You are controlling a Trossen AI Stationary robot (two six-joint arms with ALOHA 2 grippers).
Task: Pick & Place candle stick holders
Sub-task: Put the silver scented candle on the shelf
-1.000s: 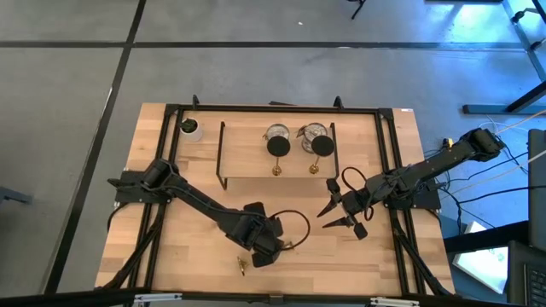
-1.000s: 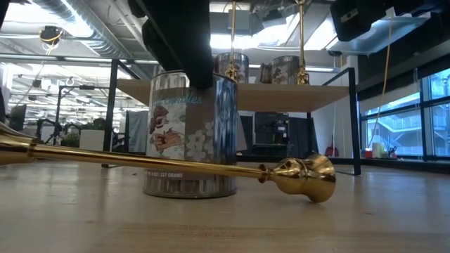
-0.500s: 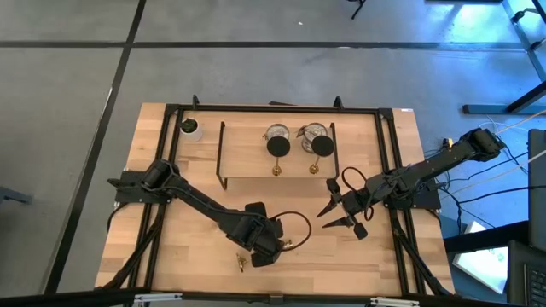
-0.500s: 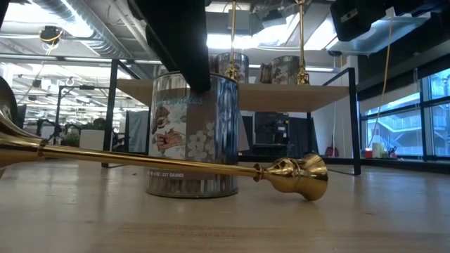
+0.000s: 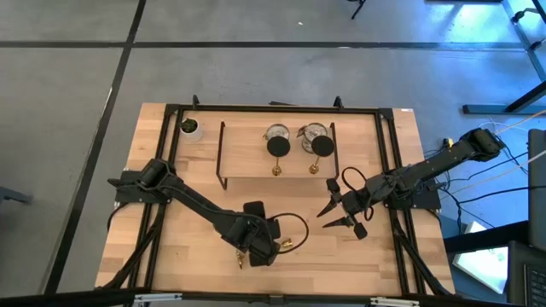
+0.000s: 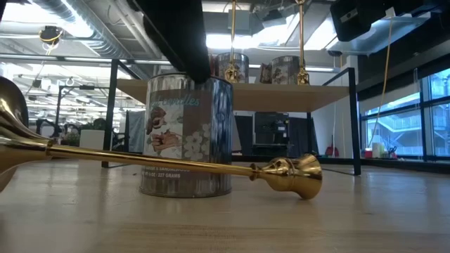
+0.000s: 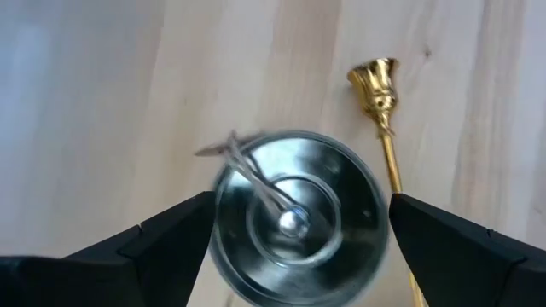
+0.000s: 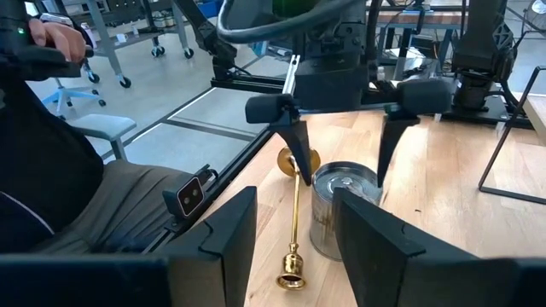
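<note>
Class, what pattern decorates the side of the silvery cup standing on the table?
White flowers and lettering on the silvery cup, best in the low view.

Two dark jointed arms, looping black cables, tapered black fingers

I have the left arm stretched diagonally toward the lower centre of the high view, its left gripper pointing down at a slant, fingers spread wide. The right arm waits at the right, right gripper partly parted, empty.
</note>
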